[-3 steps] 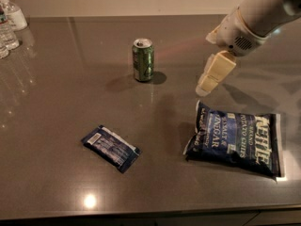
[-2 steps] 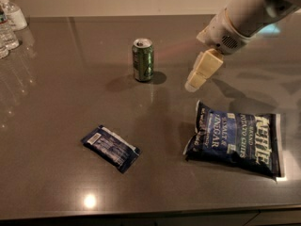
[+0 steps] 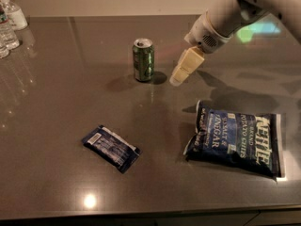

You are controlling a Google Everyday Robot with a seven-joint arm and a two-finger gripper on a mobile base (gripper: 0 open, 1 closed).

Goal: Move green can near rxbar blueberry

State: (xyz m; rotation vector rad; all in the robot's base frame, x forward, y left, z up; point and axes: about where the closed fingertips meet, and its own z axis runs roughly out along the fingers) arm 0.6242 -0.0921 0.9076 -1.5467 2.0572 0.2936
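Note:
The green can (image 3: 143, 60) stands upright on the dark table, toward the back centre. The rxbar blueberry (image 3: 111, 148) lies flat near the front left, well apart from the can. My gripper (image 3: 181, 73) hangs from the white arm (image 3: 235, 13) that comes in from the upper right. Its cream-coloured fingers (image 3: 187, 65) point down and left, just to the right of the can and a little above the table. It holds nothing.
A large blue chip bag (image 3: 237, 139) lies at the right front. Clear bottles (image 3: 8, 25) stand at the back left corner. The table's front edge (image 3: 141, 211) runs along the bottom.
The arm and gripper have moved left and back, from above the chip bag toward the green can. The can, bar and bag have not moved.

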